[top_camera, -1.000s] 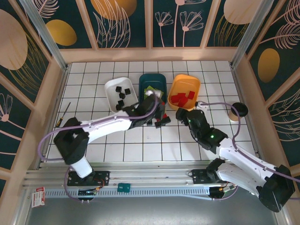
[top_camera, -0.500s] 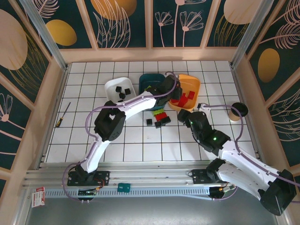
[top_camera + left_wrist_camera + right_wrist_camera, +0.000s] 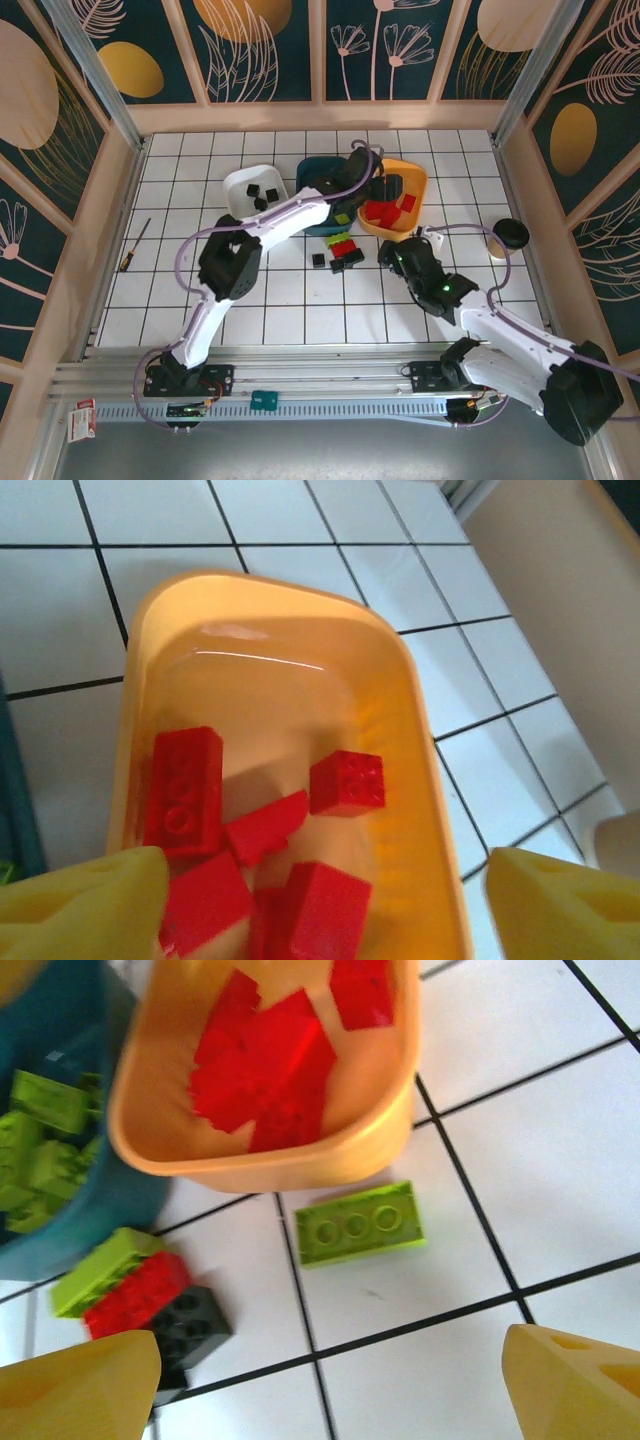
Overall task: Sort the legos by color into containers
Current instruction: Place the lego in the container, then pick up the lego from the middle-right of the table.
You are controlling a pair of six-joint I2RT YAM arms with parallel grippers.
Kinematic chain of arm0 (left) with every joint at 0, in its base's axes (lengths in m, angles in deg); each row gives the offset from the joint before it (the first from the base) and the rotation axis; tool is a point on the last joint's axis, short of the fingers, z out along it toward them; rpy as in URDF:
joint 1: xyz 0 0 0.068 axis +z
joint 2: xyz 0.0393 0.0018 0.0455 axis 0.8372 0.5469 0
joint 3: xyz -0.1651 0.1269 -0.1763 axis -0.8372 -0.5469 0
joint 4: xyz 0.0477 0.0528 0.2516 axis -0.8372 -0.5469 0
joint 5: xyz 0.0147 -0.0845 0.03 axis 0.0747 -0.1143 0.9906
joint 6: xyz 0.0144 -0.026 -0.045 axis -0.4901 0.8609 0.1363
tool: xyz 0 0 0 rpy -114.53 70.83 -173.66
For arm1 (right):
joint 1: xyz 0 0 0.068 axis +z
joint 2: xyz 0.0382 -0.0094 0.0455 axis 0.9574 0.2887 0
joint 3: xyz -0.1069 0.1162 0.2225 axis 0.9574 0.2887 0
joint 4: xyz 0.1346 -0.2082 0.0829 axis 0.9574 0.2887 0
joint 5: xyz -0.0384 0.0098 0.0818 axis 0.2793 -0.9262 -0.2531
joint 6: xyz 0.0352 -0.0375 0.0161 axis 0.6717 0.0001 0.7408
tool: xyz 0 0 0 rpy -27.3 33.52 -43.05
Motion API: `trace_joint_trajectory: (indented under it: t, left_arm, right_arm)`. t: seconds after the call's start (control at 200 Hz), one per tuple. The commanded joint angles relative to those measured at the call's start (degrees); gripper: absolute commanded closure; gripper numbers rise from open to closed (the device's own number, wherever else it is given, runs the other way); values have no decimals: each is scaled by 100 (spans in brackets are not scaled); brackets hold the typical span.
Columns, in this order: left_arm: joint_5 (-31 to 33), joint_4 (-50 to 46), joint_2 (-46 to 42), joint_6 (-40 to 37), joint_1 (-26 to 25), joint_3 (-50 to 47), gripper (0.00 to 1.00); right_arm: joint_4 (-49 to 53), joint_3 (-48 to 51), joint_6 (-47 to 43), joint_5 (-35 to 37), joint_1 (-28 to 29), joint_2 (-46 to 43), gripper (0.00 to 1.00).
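Presently, one orange rounded-rectangular plastic bin (image 3: 140,680) on the white tiled desk (image 3: 520,1150), taken as reference for all entries.

- Red studded bricks (image 3: 345,782): several, loose inside the orange bin.
- Left arm (image 3: 270,225): upper link rising from its base, elbow bent, forearm stretched long and diagonal towards the orange bin.
- Left gripper (image 3: 387,187): poised above the orange bin, pointing down into it. Yellow fingertips (image 3: 90,900) spread wide, nothing between them.
- Right arm (image 3: 500,330): folded low, forearm angled in towards the near side of the orange bin.
- Right gripper (image 3: 325,1385): low over the desk, near the orange bin's front wall. Jaws wide apart, empty.
- Lime green oblong brick (image 3: 358,1222): flat on the desk, just beside the orange bin's near wall.
- Cluster of four bricks: lime brick (image 3: 105,1270), red brick (image 3: 135,1295) and two black bricks (image 3: 190,1325), touching one another, on the desk near the orange bin's near-left corner.
- Small black brick (image 3: 318,260): alone, just left of that cluster.
- Dark teal bin (image 3: 120,1210): touching the orange bin's left side, holding lime green bricks (image 3: 45,1105).
- White bin (image 3: 240,185): beyond the teal one, holding black bricks (image 3: 262,195).
- Round paper cup with dark lid (image 3: 510,235): right of the orange bin, well apart.
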Motion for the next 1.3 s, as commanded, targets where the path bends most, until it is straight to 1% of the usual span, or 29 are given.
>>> trace_joint_trajectory:
  t: [0.0, 0.055, 0.085, 0.155, 0.3, 0.526, 0.621, 0.726, 0.791, 1.036, 1.136, 1.296]
  left_arm:
    - [-223, 780, -1189, 135, -7, -956, 10]
    - [-210, 1077, -1725, 197, -12, -1621, 6]
    - [-193, 1201, -1983, 214, -17, -1983, 1]
    - [-138, 1434, -2584, 279, -17, -2798, 1]
    - [23, 1842, -3760, 450, -45, -4312, 2]
    - [282, 1966, -5055, 635, -185, -5893, 2]
    - [371, 1953, -5411, 727, -210, -6290, 2]
    - [485, 1910, -5709, 791, -217, -6611, 1]
    - [561, 1883, -5842, 832, -221, -6771, 2]
    - [696, 1792, -6163, 899, -229, -7134, 1]
    - [744, 1736, -6247, 883, -222, -7212, 1]
    - [786, 1689, -6283, 881, -222, -7294, 1]
  right_arm:
    - [-146, 34, -191, -76, -200, 483, 10]
    - [-261, -7, -322, -143, -271, 822, 8]
    - [-305, -54, -372, -171, -300, 1059, 8]
    - [-432, -176, -461, -196, -347, 1472, 7]
    - [-660, -417, -677, -150, -416, 2041, 7]
    - [-1071, -609, -941, -297, -529, 2590, 7]
    - [-1199, -709, -1039, -392, -527, 2811, 8]
    - [-1208, -862, -1096, -313, -525, 3099, 9]
    - [-1200, -931, -1106, -217, -711, 3234, 11]
    - [-1269, -1098, -1296, -119, -804, 3742, 17]
    - [-1325, -1139, -1386, -147, -803, 3896, 22]
    - [-1483, -1070, -1548, -305, -774, 3841, 34]
